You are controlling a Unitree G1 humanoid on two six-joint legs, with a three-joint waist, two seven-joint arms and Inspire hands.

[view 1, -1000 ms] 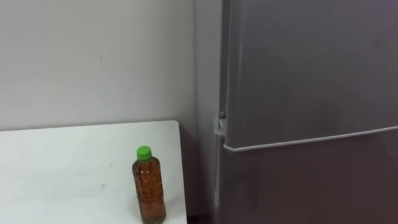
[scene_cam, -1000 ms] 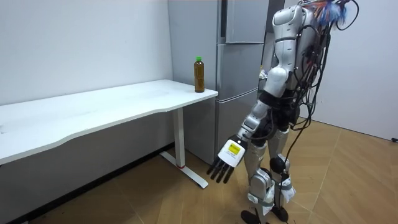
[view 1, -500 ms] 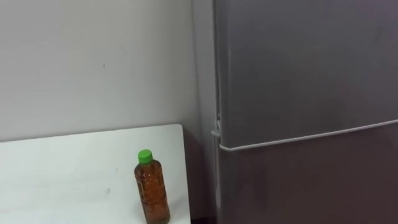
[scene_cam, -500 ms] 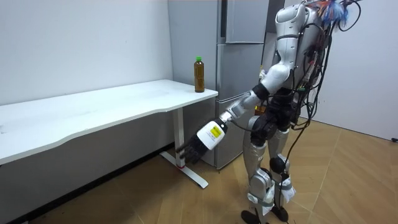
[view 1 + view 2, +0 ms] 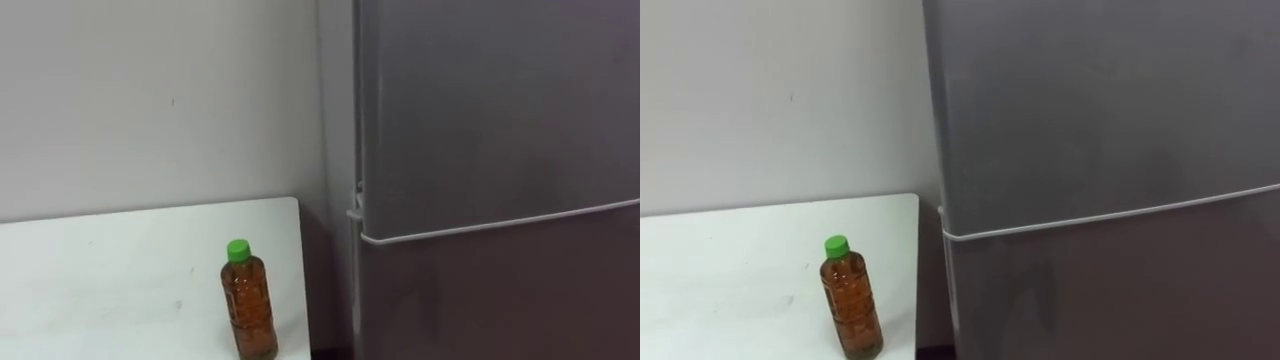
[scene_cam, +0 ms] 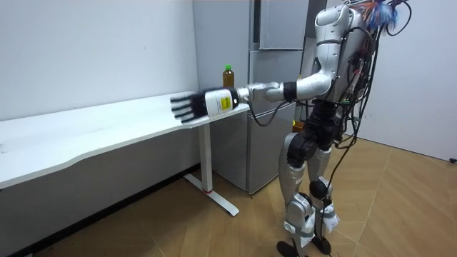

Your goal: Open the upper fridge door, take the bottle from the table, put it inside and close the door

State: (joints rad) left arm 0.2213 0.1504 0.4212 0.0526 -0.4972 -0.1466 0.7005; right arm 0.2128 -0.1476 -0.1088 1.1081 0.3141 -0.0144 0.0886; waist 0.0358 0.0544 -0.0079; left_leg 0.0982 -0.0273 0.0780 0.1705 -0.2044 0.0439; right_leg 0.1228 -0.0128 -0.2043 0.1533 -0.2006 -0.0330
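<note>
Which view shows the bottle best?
The right eye view: the bottle stands close, green cap to base, on the table. The left eye view shows much the same. In the room view, the left hand's wrist hides its lower half.

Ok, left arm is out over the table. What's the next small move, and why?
Probably swing the left hand in toward the green-capped bottle and curl its open fingers round it. The bottle stands upright and untouched near the white table's corner beside the fridge, whose doors are shut. The hand is at bottle height, to the room view's left of it.
</note>
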